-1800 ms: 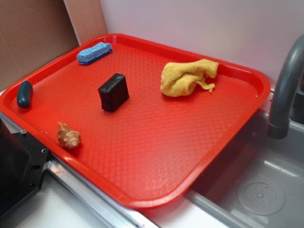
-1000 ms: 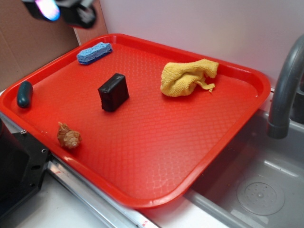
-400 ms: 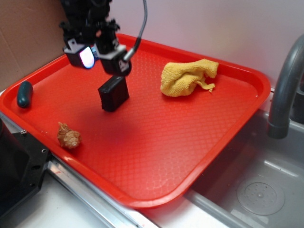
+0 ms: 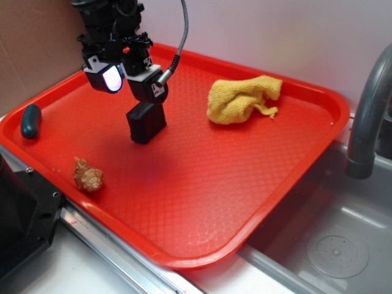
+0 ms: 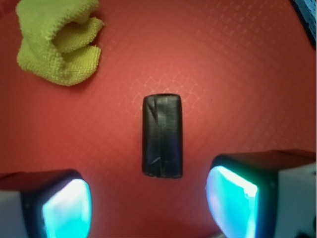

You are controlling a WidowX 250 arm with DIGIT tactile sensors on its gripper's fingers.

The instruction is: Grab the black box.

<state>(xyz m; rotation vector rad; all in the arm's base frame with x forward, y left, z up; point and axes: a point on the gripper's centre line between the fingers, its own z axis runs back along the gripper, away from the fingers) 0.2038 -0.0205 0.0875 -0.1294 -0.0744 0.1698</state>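
Observation:
The black box (image 4: 146, 122) stands on edge on the red tray (image 4: 202, 202), left of the middle. From the wrist it shows as a narrow dark block (image 5: 162, 135) just ahead of the fingers. My gripper (image 4: 128, 82) hovers open directly above and slightly behind the box, not touching it. In the wrist view the gripper (image 5: 148, 206) has its two glowing pads wide apart, one pad (image 5: 67, 208) at the lower left and the other (image 5: 233, 201) at the lower right, with the box centred between them, just ahead.
A crumpled yellow cloth (image 4: 240, 98) lies at the tray's far side, seen also from the wrist (image 5: 59, 39). A dark teal oval object (image 4: 30, 120) sits at the left rim and a tan knobbly piece (image 4: 87, 176) near the front. A sink (image 4: 331, 245) and grey faucet (image 4: 367, 116) lie to the right.
The arm came in from the upper left and dropped over the box; in the last moment it lowered slightly further. The blue sponge at the back left is now hidden behind the arm.

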